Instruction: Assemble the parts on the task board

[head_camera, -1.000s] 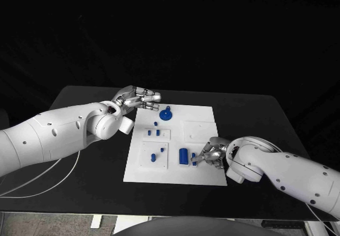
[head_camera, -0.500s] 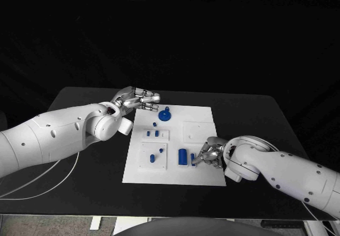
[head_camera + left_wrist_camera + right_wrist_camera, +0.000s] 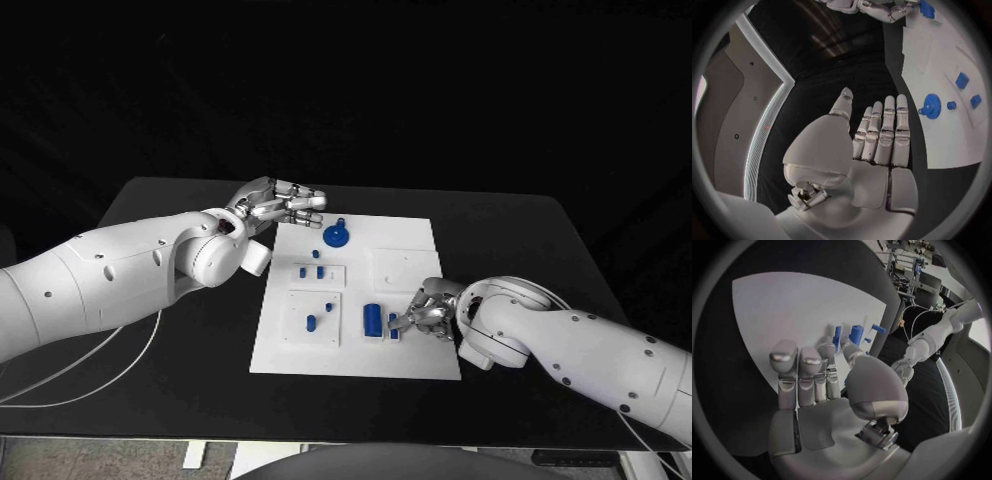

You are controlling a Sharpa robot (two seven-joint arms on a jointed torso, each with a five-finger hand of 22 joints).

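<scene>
Parts lie spread over the task board (image 3: 408, 350), the white plate in the middle of the black table (image 3: 519, 230). A blue gear-shaped part (image 3: 336, 236) sits near the board's far edge, two small blue pieces (image 3: 310, 270) lie just nearer, and a blue cylinder (image 3: 372, 318) stands close to the near edge. Just beside that cylinder a slim blue part (image 3: 394, 322) stands at the fingertips of the right hand (image 3: 428, 313), whose fingers curl down onto it; whether they pinch it or merely touch it cannot be told. The left hand (image 3: 280, 203) hovers off the board's far left corner, near the gear but apart from it, fingers straight and together, palm flat, holding nothing.
</scene>
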